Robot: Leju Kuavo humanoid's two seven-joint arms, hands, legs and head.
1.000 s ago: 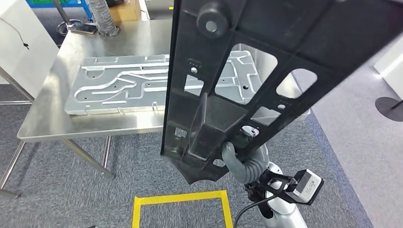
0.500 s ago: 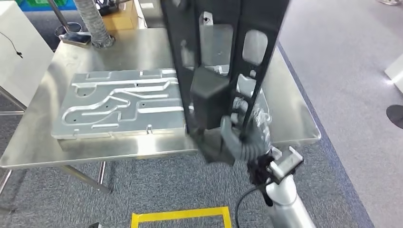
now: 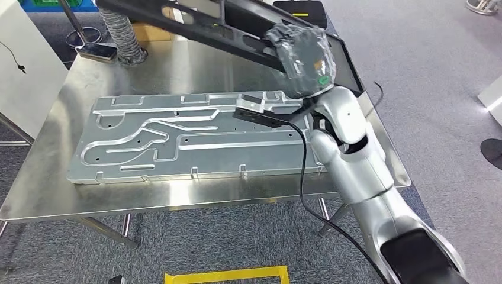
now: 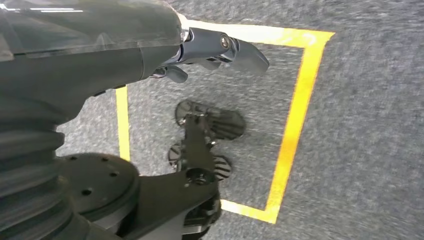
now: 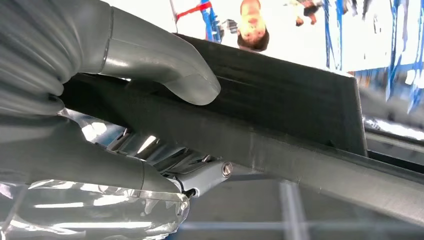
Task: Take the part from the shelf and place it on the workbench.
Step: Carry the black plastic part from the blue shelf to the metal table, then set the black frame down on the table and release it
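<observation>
The long black plastic part [image 3: 189, 21] hangs slanted above the far side of the steel workbench [image 3: 177, 65], reaching towards the back left. My right hand [image 3: 302, 53], wrapped in clear film, grips it near its right end. In the right wrist view the thumb [image 5: 165, 70] lies over the part's edge [image 5: 280, 115] and the fingers curl under it. I cannot tell whether the part touches the bench. My left hand [image 4: 200, 45] hangs by my side over the floor, its fingers apart and holding nothing.
A large machined aluminium plate [image 3: 177, 142] covers part of the workbench. A ribbed hose [image 3: 121, 38] and a small dark item [image 3: 97, 52] stand at the back left corner. A white panel [image 3: 23, 71] is at the left. Yellow tape [image 4: 295, 120] marks the carpet.
The view has moved closer to the bench. My right arm has swung the part from upright in front of me out and down over the bench's far side.
</observation>
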